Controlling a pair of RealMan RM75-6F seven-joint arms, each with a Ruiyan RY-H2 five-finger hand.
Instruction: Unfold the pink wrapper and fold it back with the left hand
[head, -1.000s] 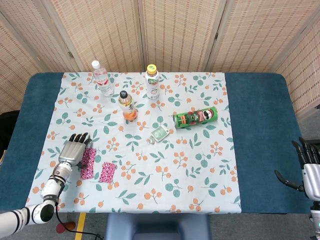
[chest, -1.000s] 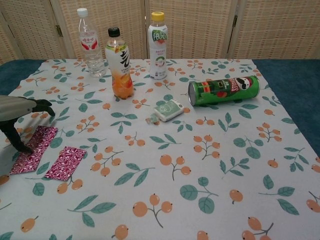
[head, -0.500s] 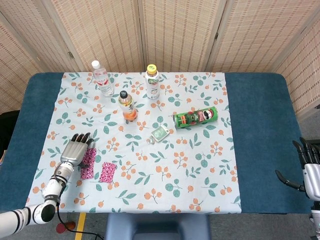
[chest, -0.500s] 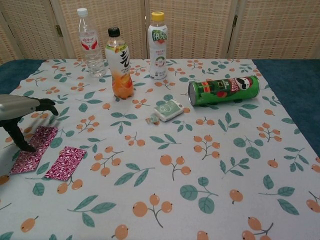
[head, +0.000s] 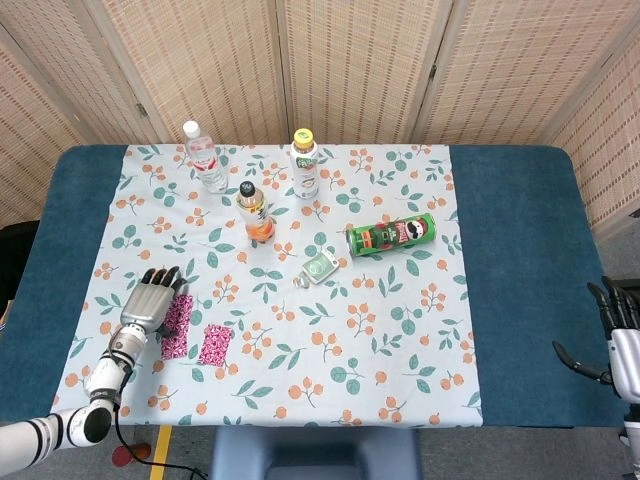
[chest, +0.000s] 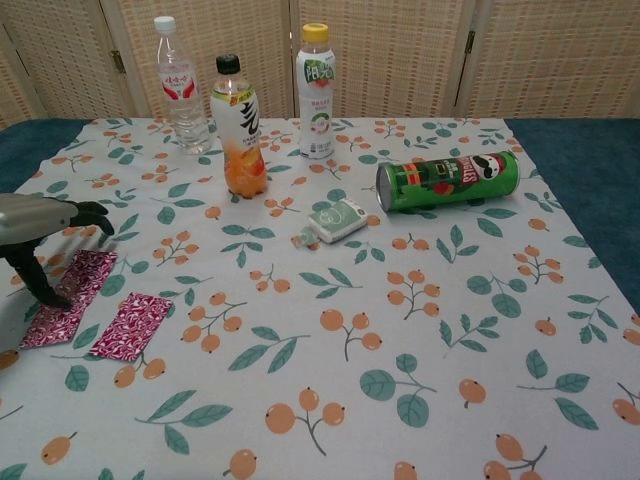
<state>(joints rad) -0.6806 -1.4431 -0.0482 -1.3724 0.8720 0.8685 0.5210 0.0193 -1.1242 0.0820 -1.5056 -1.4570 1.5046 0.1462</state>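
Two pink wrappers lie flat on the flowered cloth near its front left corner. The left pink wrapper (head: 178, 335) (chest: 85, 280) sits partly under my left hand (head: 150, 300) (chest: 40, 235). That hand is spread flat above it, fingers pointing away from me, and holds nothing. In the chest view its dark thumb reaches down to the wrapper's left edge. The second pink wrapper (head: 215, 344) (chest: 132, 325) lies just to the right, untouched. My right hand (head: 618, 335) hangs past the table's right edge, fingers apart and empty.
Behind stand a clear water bottle (head: 204, 156), an orange drink bottle (head: 255, 213) and a yellow-capped bottle (head: 304, 163). A green crisp can (head: 392, 236) lies on its side, with a small green packet (head: 320, 267) beside it. Blue table (head: 520, 280) borders the cloth.
My left hand has only wavered slightly over the left wrapper. My right hand has barely moved at the right edge. The wrappers have not moved.
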